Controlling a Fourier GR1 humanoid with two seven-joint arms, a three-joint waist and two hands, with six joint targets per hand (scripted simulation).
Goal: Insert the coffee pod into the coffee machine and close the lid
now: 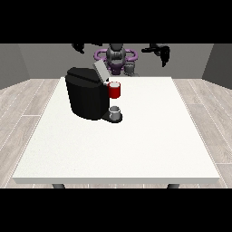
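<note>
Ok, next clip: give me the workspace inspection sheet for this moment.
Surface: white table, mostly bare.
Job's things: black coffee machine at the table's back left, lid raised; a red thing at the machine; a grey thing on the machine's base, cannot tell if it is the pod.
Clutter: nothing seen.
Hands: hand at the view's left and hand at the view's right both raised behind the table, holding nothing.
Cables: nothing seen.
Surroundings: wood-look floor, grey walls.
</note>
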